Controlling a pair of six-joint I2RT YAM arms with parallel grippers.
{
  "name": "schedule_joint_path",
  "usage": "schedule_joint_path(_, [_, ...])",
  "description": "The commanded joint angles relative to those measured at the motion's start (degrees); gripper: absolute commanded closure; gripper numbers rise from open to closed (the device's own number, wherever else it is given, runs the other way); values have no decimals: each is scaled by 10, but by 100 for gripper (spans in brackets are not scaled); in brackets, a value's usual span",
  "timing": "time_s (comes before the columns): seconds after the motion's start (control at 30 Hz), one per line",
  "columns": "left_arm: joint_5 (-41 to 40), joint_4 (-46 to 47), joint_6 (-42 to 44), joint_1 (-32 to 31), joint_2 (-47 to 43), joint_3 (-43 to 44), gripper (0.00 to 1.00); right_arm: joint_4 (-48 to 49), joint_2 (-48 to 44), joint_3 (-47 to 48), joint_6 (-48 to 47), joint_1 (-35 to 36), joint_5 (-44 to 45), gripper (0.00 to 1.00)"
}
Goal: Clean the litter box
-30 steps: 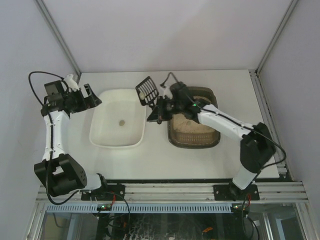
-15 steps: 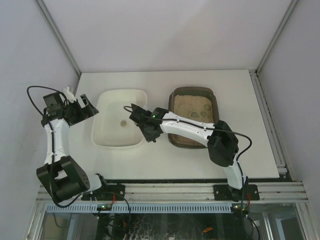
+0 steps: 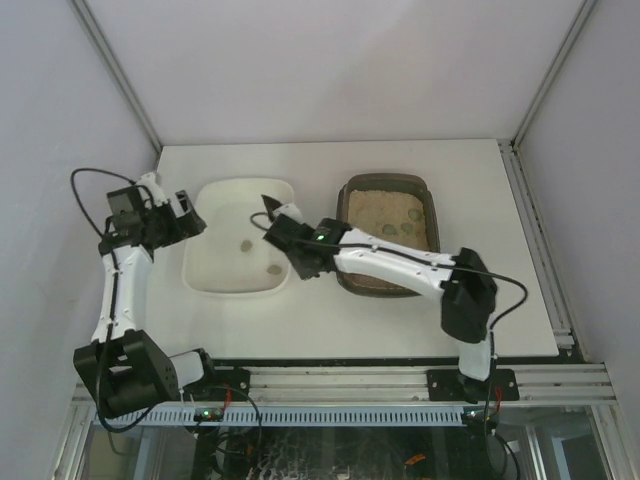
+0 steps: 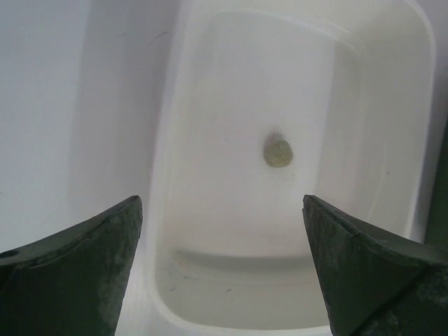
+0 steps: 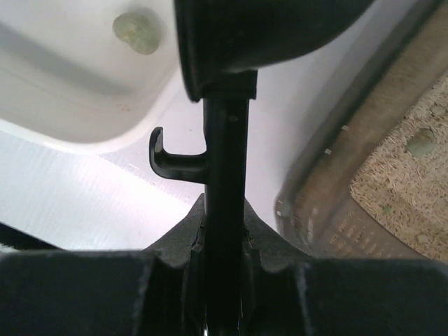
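The litter box [image 3: 432, 205] is a dark brown tray holding pale sand and a few greenish clumps, right of centre; its corner shows in the right wrist view [image 5: 329, 203]. My right gripper [image 3: 292, 240] [image 5: 225, 217] is shut on the black scoop's handle [image 5: 225, 140]. It holds the scoop [image 3: 270, 208] over the right edge of the white tray [image 3: 205, 282]. Two clumps [image 3: 273, 268] lie in the white tray. My left gripper [image 3: 188, 216] [image 4: 224, 280] is open and empty at the white tray's left rim [image 4: 164, 175], looking in at one clump [image 4: 278, 151].
The white tray and the litter box stand side by side with a narrow strip of table between them. White walls close in the table at the back and on both sides. The arm bases and a metal rail run along the near edge.
The right arm lowered and turned the scoop over the tray's right edge. A second clump now lies in the white tray. The left gripper shifted a little toward the tray.
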Motion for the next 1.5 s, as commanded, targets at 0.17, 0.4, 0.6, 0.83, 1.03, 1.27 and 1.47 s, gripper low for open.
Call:
schedule_joint_path(0.17, [-208,72,-74,-280,52,118,0,-23,-308,-211,56,-270,-163,100])
schedule_joint_path(0.4, [-176,93,-277,-423,185,213,0,-118,-318,-272,29,-436,-388,100])
schedule_joint_path(0.6, [-188,187,-378,-504,258,200,0,-132,-280,-277,39,-456,-407,100])
schedule_joint_path(0.83, [-168,203,-467,-531,362,237,0,-122,-225,-271,43,-457,-390,100])
schedule_joint_path(1.03, [-159,204,-469,-534,371,234,0,-134,-186,-251,40,-446,-318,100])
schedule_joint_path(1.27, [-167,225,-455,-534,351,213,0,-136,-153,-224,40,-446,-305,100])
schedule_joint_path(1.47, [-167,222,-441,-534,346,214,0,-118,-109,-200,41,-442,-330,100])
